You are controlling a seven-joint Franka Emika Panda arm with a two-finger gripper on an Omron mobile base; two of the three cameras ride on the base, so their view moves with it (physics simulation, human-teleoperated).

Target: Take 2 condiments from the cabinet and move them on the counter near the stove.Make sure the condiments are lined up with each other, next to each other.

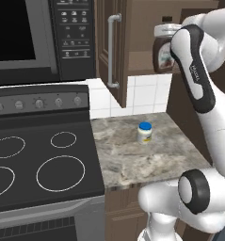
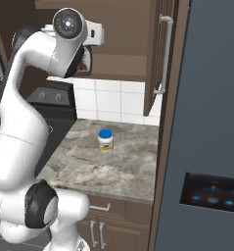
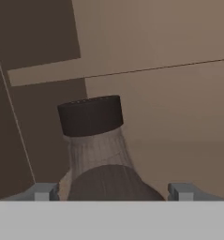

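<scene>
The dark brown bottle with a dark cap stands on the shelf of the open cabinet, partly behind my arm. In the hand view the bottle sits between the fingertips of my gripper, which is open around it with small gaps on both sides. The white jar with a blue lid stands upright on the counter, to the right of the stove. The jar also shows mid-counter in the right base view, with the bottle half hidden by the arm.
The cabinet door hangs open with its silver bar handle over the counter's back. A black microwave hangs above the stove. A tall grey fridge bounds the counter on the right.
</scene>
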